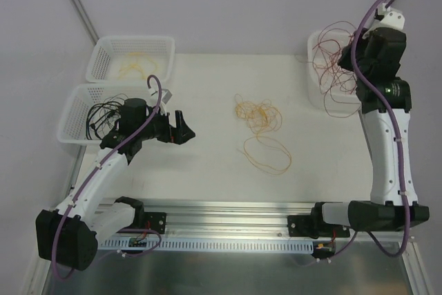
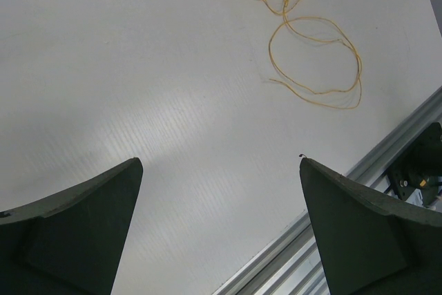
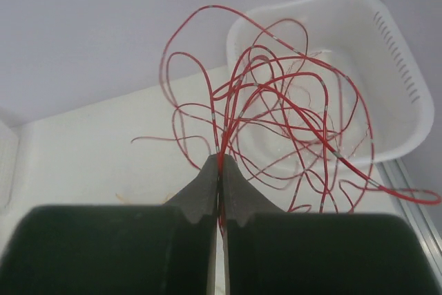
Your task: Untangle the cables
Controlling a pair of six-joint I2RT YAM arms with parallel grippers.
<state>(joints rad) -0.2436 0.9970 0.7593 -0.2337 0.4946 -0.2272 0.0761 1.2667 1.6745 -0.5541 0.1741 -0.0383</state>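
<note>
The right gripper [image 3: 220,160] is clenched on the thin red looping wires [image 3: 225,136], which hang over the white plastic basket [image 3: 397,101] at far right; the wide-open left gripper [image 2: 219,162] points toward the yellow-orange wire tangle [image 1: 259,115] between the arms, well apart from it yet nearer than the right.
</note>
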